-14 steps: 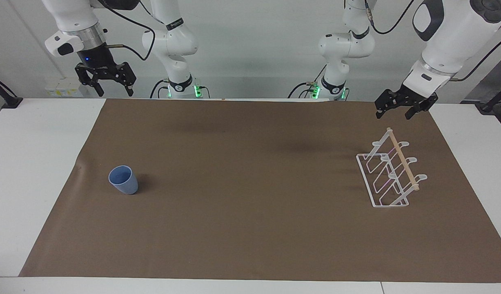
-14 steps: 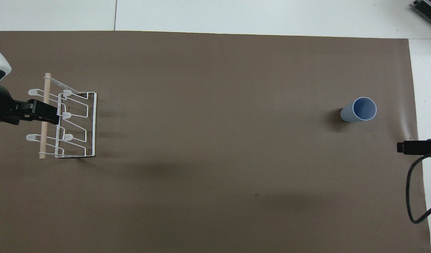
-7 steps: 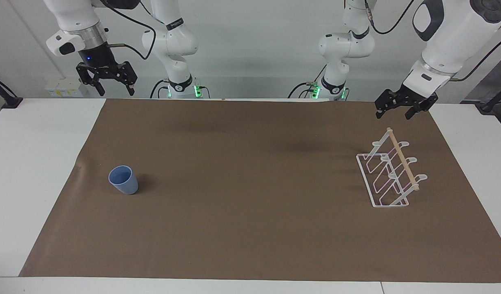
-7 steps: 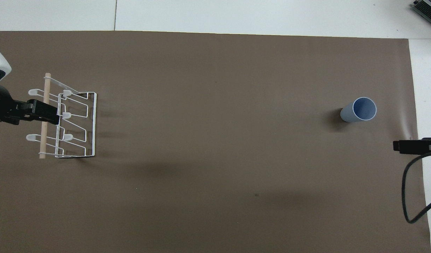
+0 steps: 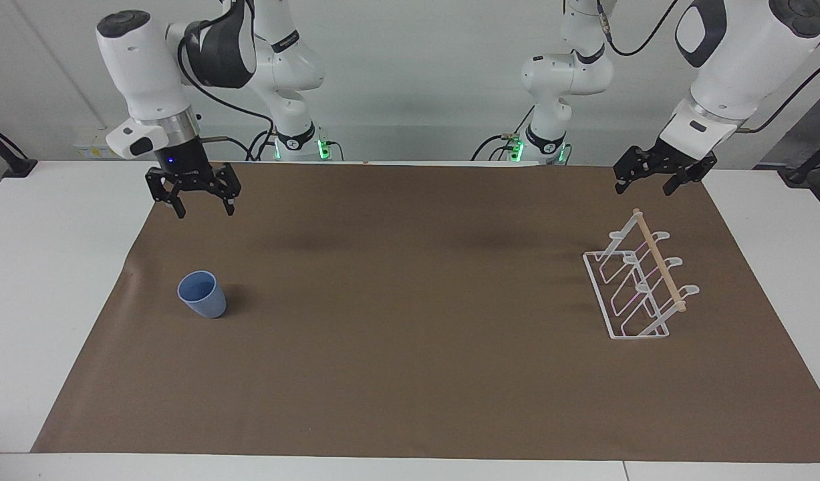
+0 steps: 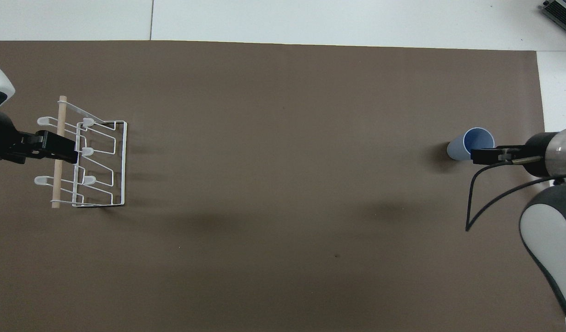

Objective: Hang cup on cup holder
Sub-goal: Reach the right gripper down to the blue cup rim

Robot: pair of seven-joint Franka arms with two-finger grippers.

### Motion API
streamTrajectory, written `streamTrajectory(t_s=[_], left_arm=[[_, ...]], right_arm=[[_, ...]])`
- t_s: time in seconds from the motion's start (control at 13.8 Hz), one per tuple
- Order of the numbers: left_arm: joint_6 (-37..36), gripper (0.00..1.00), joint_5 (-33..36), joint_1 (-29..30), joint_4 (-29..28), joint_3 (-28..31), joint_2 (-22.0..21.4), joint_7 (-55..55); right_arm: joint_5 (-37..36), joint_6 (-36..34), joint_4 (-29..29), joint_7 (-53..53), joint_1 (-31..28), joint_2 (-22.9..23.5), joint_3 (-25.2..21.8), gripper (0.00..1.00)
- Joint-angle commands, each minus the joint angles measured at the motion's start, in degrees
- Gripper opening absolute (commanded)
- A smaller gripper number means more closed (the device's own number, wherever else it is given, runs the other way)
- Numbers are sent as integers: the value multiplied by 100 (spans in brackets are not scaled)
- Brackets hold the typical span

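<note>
Robot lab: two arms (image 5: 149, 73), bare white walls (image 5: 416, 67).

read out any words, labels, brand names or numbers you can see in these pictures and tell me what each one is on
None can be read.
The cup, the cup holder and the brown mat show no print.
A dark band on the right arm's link may carry lettering, but it is too small to read.

Overhead: right gripper (image 6: 483, 156) covers part of cup (image 6: 467, 143) rim.
</note>
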Motion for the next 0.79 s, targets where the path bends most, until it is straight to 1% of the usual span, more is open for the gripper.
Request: streamTrajectory(t_s=[0.0, 0.22, 0.51, 0.72], left_arm=[[10, 100, 93, -13, -145, 18, -149, -36], [10, 100, 93, -13, -145, 18, -149, -36], [10, 100, 93, -13, -145, 18, -149, -36], [10, 100, 93, -13, -145, 18, -149, -36]], right_arm=[[133, 789, 93, -378, -47, 601, 5, 100], [124, 1283, 93, -396, -64, 1032, 5, 100], [133, 1424, 85, -369, -64, 1393, 5, 100], [133, 1749, 76, -378, -65, 1674, 5, 100]])
